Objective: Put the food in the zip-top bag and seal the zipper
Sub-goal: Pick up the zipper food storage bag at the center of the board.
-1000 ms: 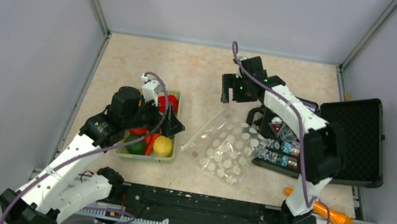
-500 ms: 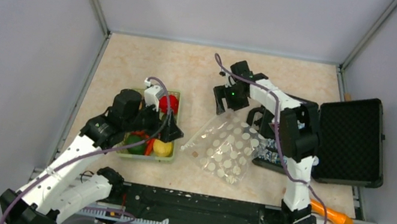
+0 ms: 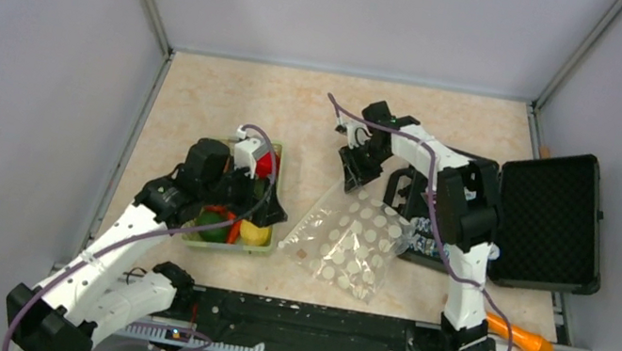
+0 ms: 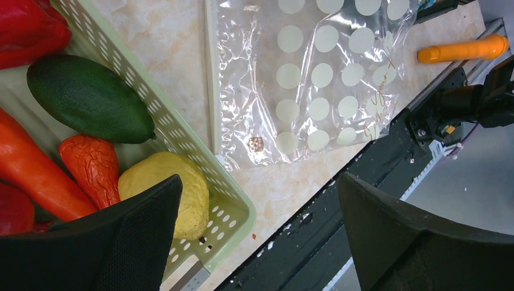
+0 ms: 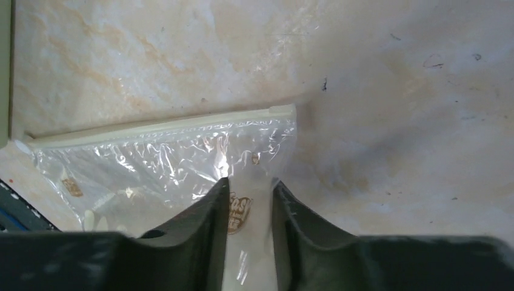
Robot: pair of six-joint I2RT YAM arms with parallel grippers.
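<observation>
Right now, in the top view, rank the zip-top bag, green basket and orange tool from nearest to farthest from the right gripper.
1. zip-top bag, at the right gripper fingertips.
2. green basket, off to the left side.
3. orange tool, farthest, in the near right corner.

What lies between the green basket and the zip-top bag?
Nothing: the left wrist view shows only bare table between basket and zipper.
</observation>
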